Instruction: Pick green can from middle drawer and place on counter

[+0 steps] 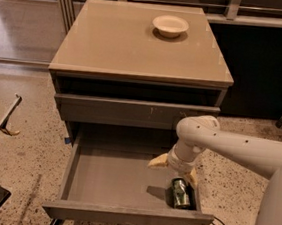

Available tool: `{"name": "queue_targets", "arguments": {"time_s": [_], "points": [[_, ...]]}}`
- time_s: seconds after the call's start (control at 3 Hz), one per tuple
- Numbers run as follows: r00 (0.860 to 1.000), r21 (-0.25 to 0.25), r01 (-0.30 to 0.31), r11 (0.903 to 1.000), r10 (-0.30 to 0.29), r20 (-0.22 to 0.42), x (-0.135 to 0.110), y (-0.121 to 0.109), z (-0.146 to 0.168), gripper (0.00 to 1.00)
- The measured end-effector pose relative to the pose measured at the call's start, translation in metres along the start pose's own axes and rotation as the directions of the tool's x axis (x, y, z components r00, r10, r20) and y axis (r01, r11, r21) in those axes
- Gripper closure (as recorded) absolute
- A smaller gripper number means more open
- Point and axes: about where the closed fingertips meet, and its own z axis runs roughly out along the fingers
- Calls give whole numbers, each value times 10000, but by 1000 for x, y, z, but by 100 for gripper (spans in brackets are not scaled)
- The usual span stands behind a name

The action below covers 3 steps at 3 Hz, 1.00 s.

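A: Setting: speckled terrazzo floor (19, 172), dark glazing behind. The grey cabinet (62, 121) carries the bench (127, 48), a smooth, glossy beige slab, square, slightly overhanging. Next largest?

B: The middle drawer (118, 182), pulled out: a deep grey-brown box with a flat matte bottom and a plain front panel. The drawer front above it (106, 111) is shut and has pale scuffs. A white arm (242, 151) with a smooth rounded shell reaches in from the right.

A: On the bench?

B: One cream bowl (170, 25), shallow and round, toward the back right.

A: Tool?

B: The tool (174, 169) hangs over the drawer's right half. Its pale yellow fingers (158, 161) are spread apart and hold nothing. It sits just behind and above the green can (181, 193), and looks apart from it.

A: The can itself?

B: In the drawer's front right corner, close to the side wall and the front panel. It is a slim cylinder, dark green with pale marks and a silvery rim. Hard, smooth metal, so probably slippery. I cannot tell whether it is upright or lying.

A: Step?

B: My judgement is the approach to the pick, with nothing lifted yet. The next move calls for lowering the spread fingers around the can's body, with little room beside the wall. After that: close, lift clear of the panel, and carry it to the bench.
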Motion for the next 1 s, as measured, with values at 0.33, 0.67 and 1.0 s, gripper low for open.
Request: {"name": "queue_targets", "arguments": {"time_s": [0.33,0.67,1.0], "points": [[9990,-131,415,9991,-412,184,1,-6,19,19],[9976,-345,655,9973,-647,241,7,-5,30,30],[9970,-549,753,9957,-741,244,16,-1,38,26]]}}
